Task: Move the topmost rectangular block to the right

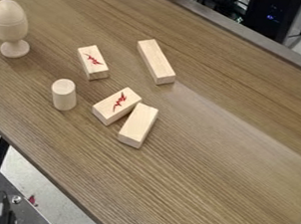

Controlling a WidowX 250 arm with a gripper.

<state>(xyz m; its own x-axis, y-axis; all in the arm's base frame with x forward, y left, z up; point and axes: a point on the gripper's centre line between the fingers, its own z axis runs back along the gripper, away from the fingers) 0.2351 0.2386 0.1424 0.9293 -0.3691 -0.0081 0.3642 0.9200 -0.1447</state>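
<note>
Wood-grained desk | topmost rectangular block flat, slantwise, apart from cylinder | arm raised, pincer set wide open; hold: cannot tell
</note>
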